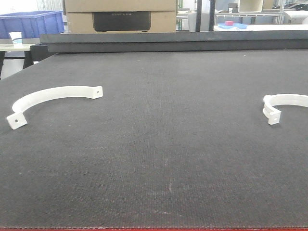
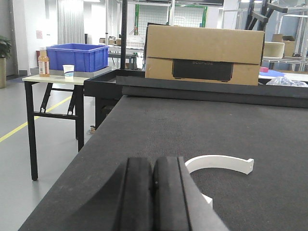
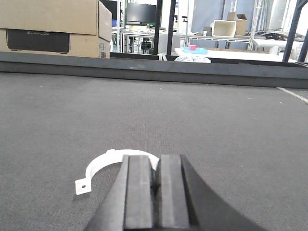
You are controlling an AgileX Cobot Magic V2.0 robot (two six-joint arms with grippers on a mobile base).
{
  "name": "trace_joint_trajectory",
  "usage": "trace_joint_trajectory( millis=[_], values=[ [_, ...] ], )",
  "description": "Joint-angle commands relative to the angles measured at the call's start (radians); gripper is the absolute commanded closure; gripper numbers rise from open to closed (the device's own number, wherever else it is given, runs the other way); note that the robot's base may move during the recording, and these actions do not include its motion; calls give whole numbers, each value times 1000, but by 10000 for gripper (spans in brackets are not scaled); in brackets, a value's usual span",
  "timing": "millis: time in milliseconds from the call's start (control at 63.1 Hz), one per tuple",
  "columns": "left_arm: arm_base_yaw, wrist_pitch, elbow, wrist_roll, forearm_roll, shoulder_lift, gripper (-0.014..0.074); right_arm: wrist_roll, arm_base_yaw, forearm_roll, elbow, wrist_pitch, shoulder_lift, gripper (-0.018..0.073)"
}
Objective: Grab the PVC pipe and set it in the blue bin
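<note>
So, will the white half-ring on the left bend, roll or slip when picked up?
Probably stiff: the half-ring keeps its arc lying free on the mat. Likely light, since the band looks thin. It should not roll, as it lies flat; on the coarse mat a push would likely drag or pivot it.

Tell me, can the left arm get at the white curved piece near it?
Probably yes: the white curved piece lies just ahead of the left gripper, with nothing between them. Its jaws are shut, though, so they would have to open first.
</note>
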Motion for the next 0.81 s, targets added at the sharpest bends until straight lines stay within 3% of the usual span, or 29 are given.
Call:
trace_joint_trajectory(
  millis=[0, 222, 396, 491, 570, 792],
  values=[
    [1, -10, -2, -7, 6, -6, 707, -3, -4, -1, 0, -34, -4, 727],
    [1, -50, -2, -7, 0, -6, 707, -3, -4, -1, 0, -163, -4, 727],
    [1, -270, -2, -7, 0, -6, 707, -3, -4, -1, 0, -365, -4, 727],
    [3, -212, -35, -7, -43, -6, 707, -3, -4, 28, -2, -410, -4, 727],
    [3, -150, -91, -6, -43, -6, 707, -3, -4, 78, -56, -392, -4, 727],
    [3, -31, -243, -2, -35, 138, 707, -3, -4, 83, -218, -345, 95, 727]
  ],
)
